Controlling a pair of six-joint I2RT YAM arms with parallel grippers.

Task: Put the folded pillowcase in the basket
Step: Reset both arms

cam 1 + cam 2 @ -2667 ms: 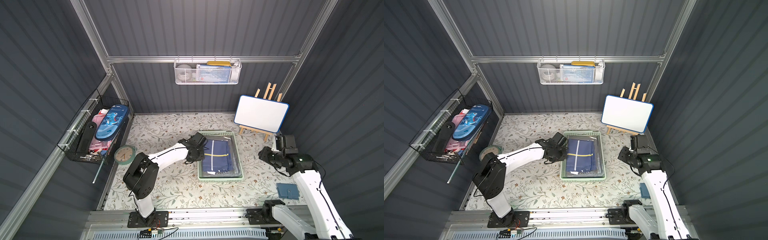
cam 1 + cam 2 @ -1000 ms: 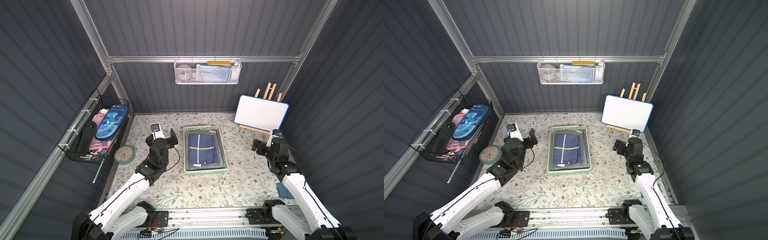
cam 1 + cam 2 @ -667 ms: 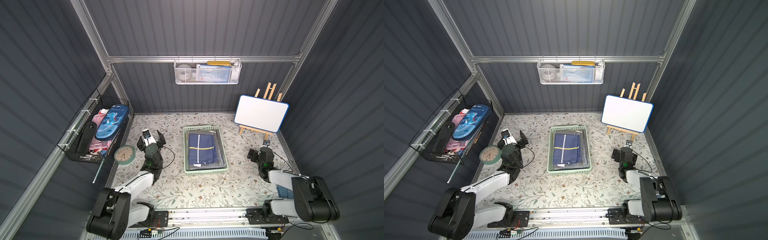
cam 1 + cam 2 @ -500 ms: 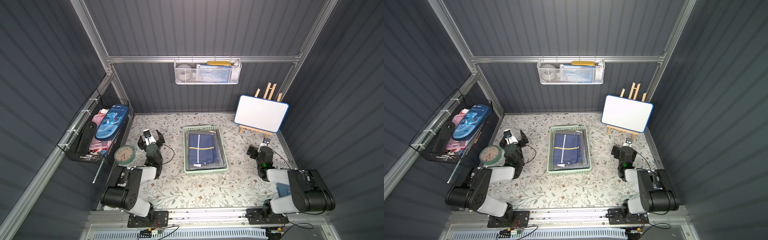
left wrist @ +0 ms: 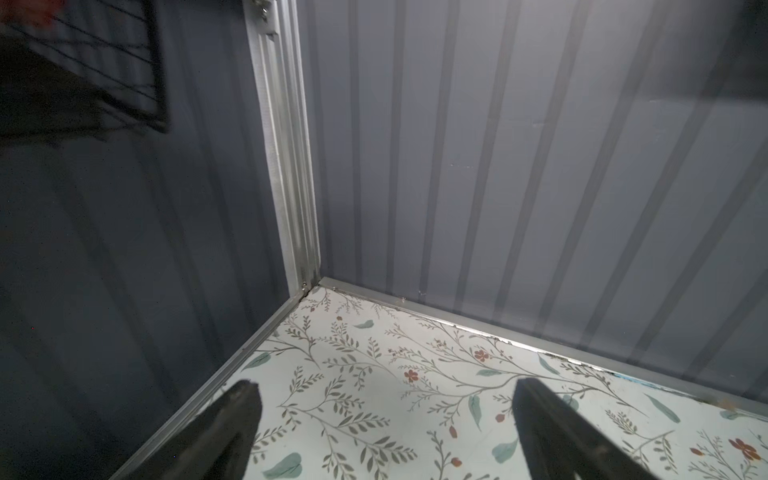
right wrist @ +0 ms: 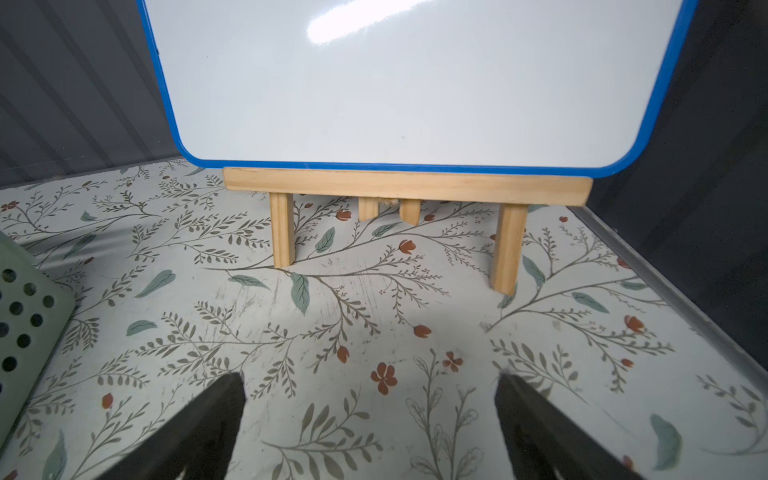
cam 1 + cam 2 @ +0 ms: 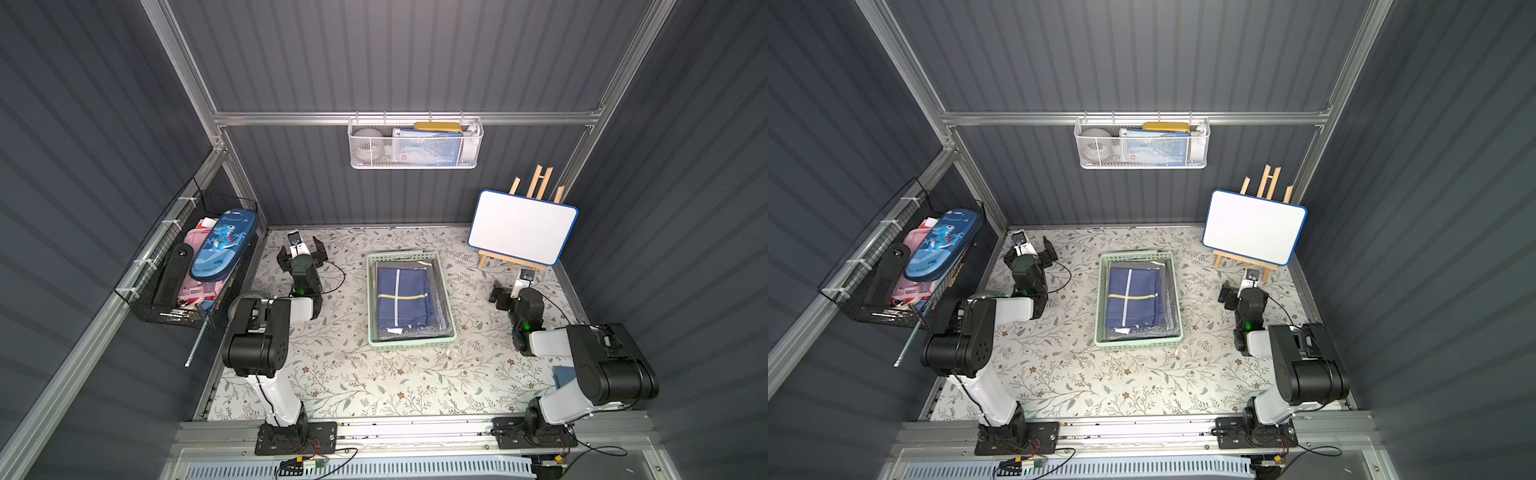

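in both top views the folded pillowcase [image 7: 401, 303] is lying flat inside the basket [image 7: 410, 344], navy with a white and a yellow stripe crossing, edges sitting within the walls, nothing hanging over the rim. something grey [image 7: 444, 303] is showing under it, can't tell what. the basket is sitting mid bench [image 7: 374, 386]. i'm judging the task done: cloth in, nothing gripping it.

both arms [image 7: 257, 332] are sitting folded low, one on each side of the basket and well apart from it; i'm reading that as a park pose, keeping them from bumping the load. left claw [image 5: 384, 384] is gaping wide with nothing in it, pointing at the back corner of the bench. right claw [image 6: 369, 379] is gaping wide and empty too, facing the whiteboard [image 6: 374, 83] on its wooden easel [image 6: 407, 187], near it, not touching. a corner of the basket is showing at the edge of that wrist view. i'm planning no further move, just checking the cloth isn't springing open.
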